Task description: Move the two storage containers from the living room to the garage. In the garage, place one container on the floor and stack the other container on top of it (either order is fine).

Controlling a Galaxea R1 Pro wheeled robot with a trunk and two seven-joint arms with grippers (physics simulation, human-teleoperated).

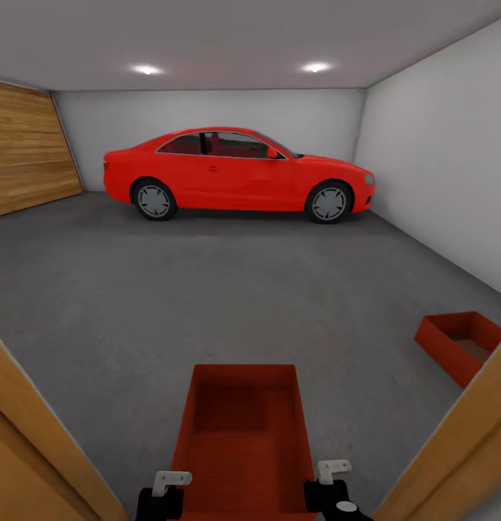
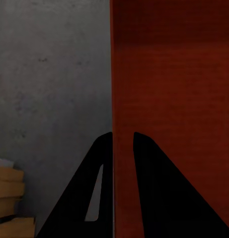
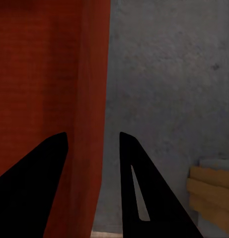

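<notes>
A red-orange container [image 1: 240, 434] is carried out in front at the bottom middle of the head view, open top up, long side pointing into the garage. It's gripped on both long walls: the left gripper [image 1: 163, 492] is clamped over the left wall near the close end, and the right gripper [image 1: 330, 485] is clamped over the right wall. In the left wrist view the dark fingers [image 2: 159, 188] are seen straddling the thin red wall [image 2: 169, 74], one on each side, nearly closed on it. Same deal in the right wrist view, where the fingers [image 3: 144, 188] are set a bit wider around the wall [image 3: 54, 74].

The second container [image 1: 460, 346] is sat on the grey speckled floor [image 1: 207, 289] well off to the right, close to the right wall [image 1: 446, 145], partly cut off by a tan door frame [image 1: 460, 449]. Another bit of frame [image 1: 33, 449] is seen at the lower left.

A red coupe [image 1: 236, 177] is parked along the back wall, with a wooden plank door [image 1: 26, 152] on the left and two ceiling spotlights [image 1: 147, 69] lit. No brand, label or writing can be read anywhere.
</notes>
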